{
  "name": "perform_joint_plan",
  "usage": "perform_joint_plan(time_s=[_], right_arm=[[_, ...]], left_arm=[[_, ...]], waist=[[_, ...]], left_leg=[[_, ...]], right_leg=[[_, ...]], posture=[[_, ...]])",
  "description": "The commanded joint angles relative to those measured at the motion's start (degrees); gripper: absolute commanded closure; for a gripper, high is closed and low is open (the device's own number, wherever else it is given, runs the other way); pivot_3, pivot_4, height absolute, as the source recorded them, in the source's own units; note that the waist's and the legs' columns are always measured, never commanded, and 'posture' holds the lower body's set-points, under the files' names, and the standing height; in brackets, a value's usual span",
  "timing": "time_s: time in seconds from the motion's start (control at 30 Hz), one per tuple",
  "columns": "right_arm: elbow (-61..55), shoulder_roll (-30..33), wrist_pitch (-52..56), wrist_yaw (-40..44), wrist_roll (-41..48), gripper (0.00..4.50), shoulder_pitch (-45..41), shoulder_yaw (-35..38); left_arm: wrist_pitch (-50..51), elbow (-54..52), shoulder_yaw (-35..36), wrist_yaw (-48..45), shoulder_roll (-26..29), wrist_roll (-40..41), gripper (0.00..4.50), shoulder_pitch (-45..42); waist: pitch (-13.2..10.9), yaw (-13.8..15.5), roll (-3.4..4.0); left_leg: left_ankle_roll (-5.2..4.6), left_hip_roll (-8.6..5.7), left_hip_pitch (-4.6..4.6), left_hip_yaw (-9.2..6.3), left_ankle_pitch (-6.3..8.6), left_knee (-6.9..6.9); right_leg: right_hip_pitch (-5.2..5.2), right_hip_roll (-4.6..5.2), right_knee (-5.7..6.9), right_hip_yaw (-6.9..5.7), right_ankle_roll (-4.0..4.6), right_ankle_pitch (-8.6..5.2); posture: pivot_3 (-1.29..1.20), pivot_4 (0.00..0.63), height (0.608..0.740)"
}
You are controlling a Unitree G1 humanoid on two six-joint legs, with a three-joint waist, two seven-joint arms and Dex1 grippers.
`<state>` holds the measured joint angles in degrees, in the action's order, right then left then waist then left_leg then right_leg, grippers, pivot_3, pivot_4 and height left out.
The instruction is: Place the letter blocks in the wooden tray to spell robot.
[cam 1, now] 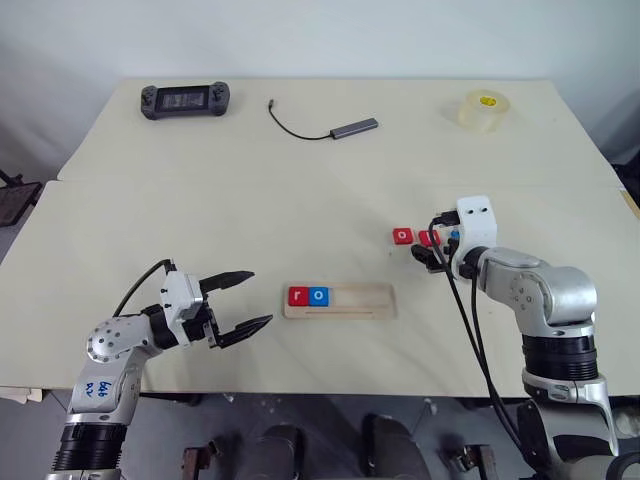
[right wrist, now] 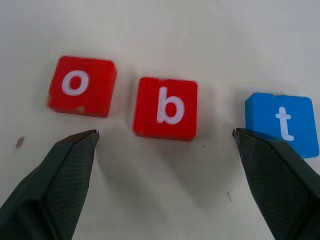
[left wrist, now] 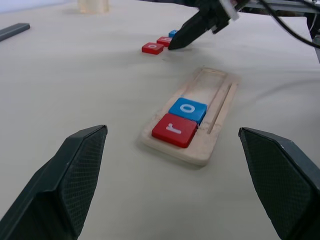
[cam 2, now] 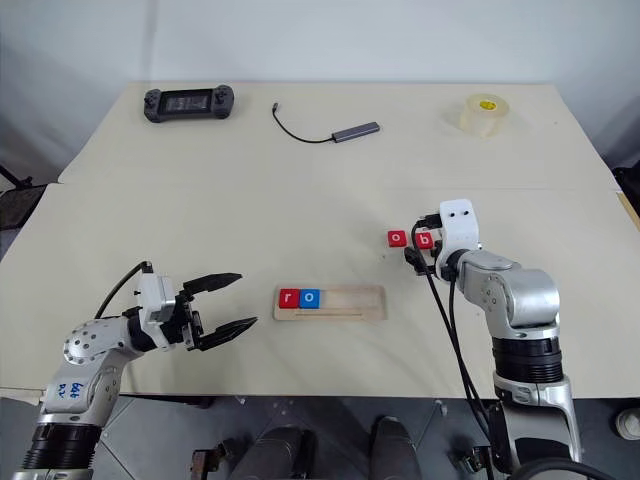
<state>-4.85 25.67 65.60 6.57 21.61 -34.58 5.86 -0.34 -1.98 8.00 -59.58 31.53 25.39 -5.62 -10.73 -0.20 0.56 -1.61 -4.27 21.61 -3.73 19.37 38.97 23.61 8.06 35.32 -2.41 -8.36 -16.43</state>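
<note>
Right end effector [right wrist: 165, 137]: fingers spread wide, nothing between them, angled down at the bench [cam 1: 300, 180] over three loose letter blocks on the right half of the bench top. In the right wrist view the red "b" block [right wrist: 165, 108] sits in the gap between the fingertips, not touched. Red "o" block [right wrist: 82, 86] lies just beside it on one side, blue "t" block [right wrist: 281, 123] just beside it on the other; one fingertip overlaps the t's near corner, contact cannot be told. All three lie flat, letters up, in a loose row, apart from each other.

Left end effector [cam 1: 240, 300]: fingers apart, empty, held roughly level above the bench near its front edge, left of the tray and pointing toward it.

Wooden tray [cam 1: 360, 302]: flat on the bench, middle of the front half, long side parallel to the front edge. Red "r" block [cam 1: 298, 296] occupies the tray's left end; blue "o" block [cam 1: 318, 295] touches it on the right. Rest of the tray is bare wood with a groove running lengthwise.

Far side of the bench: black handheld controller [cam 1: 185, 99] toward the far left corner, grey adapter with black cable [cam 1: 353, 128] near the far edge at middle, roll of clear tape [cam 1: 485, 110] toward the far right corner.
</note>
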Motion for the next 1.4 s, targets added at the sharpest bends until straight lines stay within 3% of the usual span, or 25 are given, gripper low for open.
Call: perform_joint_plan(time_s=[0.03,0.17,0.37,0.4,0.53,0.73,0.9,1.07,1.27,1.37,1.4], right_arm=[[0.2,-0.8,-2.8,0.7,-1.6,0.00,-0.3,-0.6],[2.6,-1.6,-5.6,1.3,-3.2,0.92,-0.3,-1.0],[5.0,-2.8,-8.5,1.9,-5.1,3.01,-0.5,-1.6],[4.5,-2.7,-8.6,2.1,-5.2,3.04,-0.2,-1.7],[0.2,-2.0,-6.2,2.0,-5.2,3.04,1.4,-0.3],[-17.3,-1.5,5.6,0.5,-3.2,3.04,7.5,5.6],[-36.0,-5.0,17.7,-0.7,-2.0,3.04,17.4,12.0],[-43.8,-9.7,23.4,-1.2,-3.1,3.04,23.0,14.3],[-43.6,-10.0,22.3,2.0,-1.4,1.10,23.0,14.9],[-41.7,-2.3,21.2,9.3,1.7,0.10,22.9,15.9],[-40.3,2.2,19.1,13.1,3.0,0.04,23.5,16.0]], left_arm=[[0.1,-2.8,1.2,0.5,0.5,1.2,0.03,0.9],[0.2,-3.2,1.2,0.7,0.5,1.2,0.00,1.0],[0.3,-2.9,1.0,0.7,0.4,1.1,0.00,0.3],[0.2,-2.7,0.9,0.7,0.3,1.0,0.00,0.1],[0.1,-2.1,0.4,0.4,0.0,1.2,0.00,-0.7],[0.0,0.2,-1.3,-1.6,-0.9,1.1,0.00,-3.2],[-0.1,3.5,-2.9,-4.3,-1.5,1.0,0.00,-6.4],[-0.4,6.2,-3.6,-6.2,-1.6,0.7,0.00,-8.4],[-0.7,7.1,-3.9,-6.6,-2.0,0.6,0.00,-9.5],[-0.8,6.9,-3.6,-6.6,-1.9,0.6,0.00,-9.3],[-0.9,6.8,-3.4,-6.5,-1.8,0.7,0.00,-9.2]], waist=[[0.0,0.0,0.00],[0.0,0.0,0.00],[0.0,-0.1,0.00],[0.0,-0.1,0.00],[0.0,0.0,0.00],[0.0,0.4,0.00],[0.0,0.5,0.00],[0.0,0.1,0.01],[0.0,0.1,0.01],[0.0,0.1,0.01],[0.0,0.2,0.01]], left_leg=[[0.00,0.00,0.00,0.00,0.00,0.00],[0.00,0.01,-0.01,0.00,0.00,0.00],[0.01,0.01,-0.03,0.01,0.00,0.01],[0.01,0.01,-0.04,0.01,0.00,0.01],[0.01,0.01,-0.04,0.01,-0.01,0.02],[0.00,-0.03,-0.02,-0.02,0.00,-0.02],[0.01,-0.01,-0.01,-0.05,0.00,-0.05],[0.01,-0.01,-0.04,0.03,0.00,-0.04],[0.02,-0.01,-0.06,0.04,-0.01,-0.04],[0.02,-0.02,-0.06,0.04,-0.01,-0.05],[0.01,-0.02,-0.06,0.04,0.00,-0.04]], right_leg=[[0.00,0.00,0.01,0.00,0.00,0.00],[0.00,-0.01,0.02,0.01,0.00,0.00],[-0.01,-0.02,0.03,0.02,0.00,0.00],[-0.01,-0.02,0.04,0.02,0.00,0.00],[0.00,-0.02,0.06,0.04,0.00,0.00],[0.02,0.01,0.05,0.05,0.00,0.00],[0.02,-0.03,0.03,0.06,0.00,0.00],[0.02,-0.06,0.04,0.16,0.00,0.00],[0.04,-0.08,0.07,0.21,0.00,0.00],[0.04,-0.07,0.06,0.22,0.00,0.00],[0.04,-0.07,0.06,0.22,0.00,0.00]], posture=[[0.00,0.150,0.740],[0.00,0.150,0.740],[0.00,0.150,0.740],[0.00,0.150,0.740],[0.00,0.150,0.740],[0.00,0.150,0.740],[0.00,0.150,0.740],[0.00,0.150,0.740],[0.00,0.150,0.740],[0.00,0.150,0.740],[0.00,0.150,0.740]])
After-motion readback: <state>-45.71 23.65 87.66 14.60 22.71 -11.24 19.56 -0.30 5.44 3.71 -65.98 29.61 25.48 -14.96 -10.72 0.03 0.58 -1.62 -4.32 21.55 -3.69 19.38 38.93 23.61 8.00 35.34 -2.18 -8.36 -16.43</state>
